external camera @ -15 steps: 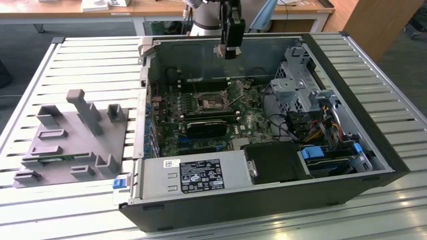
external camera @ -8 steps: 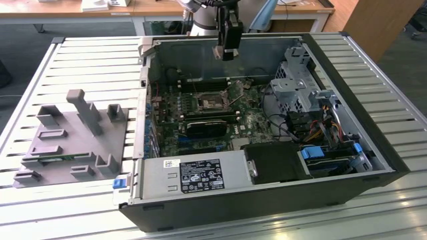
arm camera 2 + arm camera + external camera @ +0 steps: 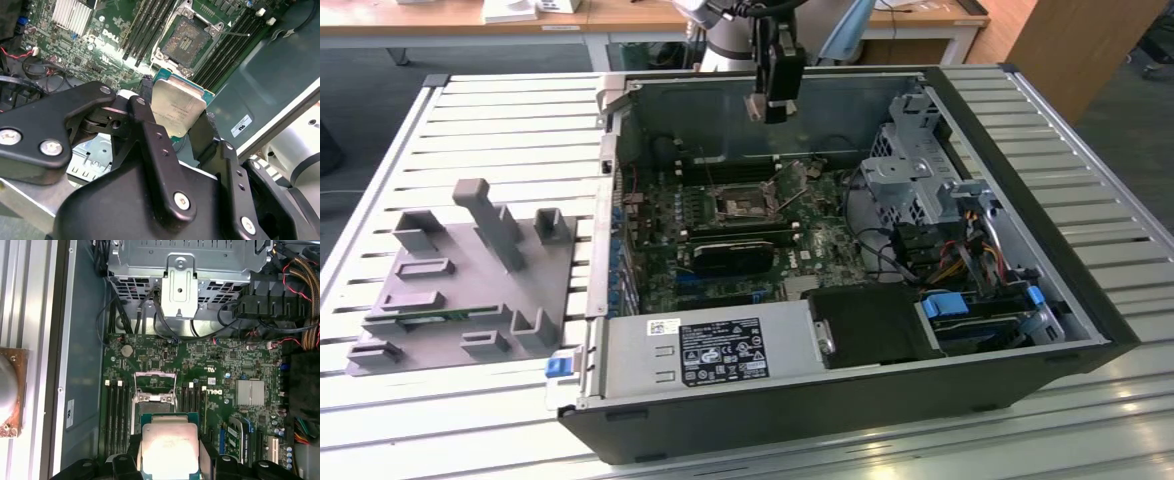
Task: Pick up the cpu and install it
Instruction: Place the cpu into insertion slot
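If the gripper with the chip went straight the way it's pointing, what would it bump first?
Probably the motherboard, at or just beside the open socket. The gripper, shut on the cpu, points down into the case. Depth is unclear, so the exact spot is uncertain.

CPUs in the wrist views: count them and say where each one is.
1. The cpu is clamped between the gripper's jaws, above the motherboard and near the open, empty socket. More could lie hidden from these cameras.

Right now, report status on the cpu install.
Gripper shut on cpu. Chip held above motherboard, short of the open socket. Nothing seen between them.
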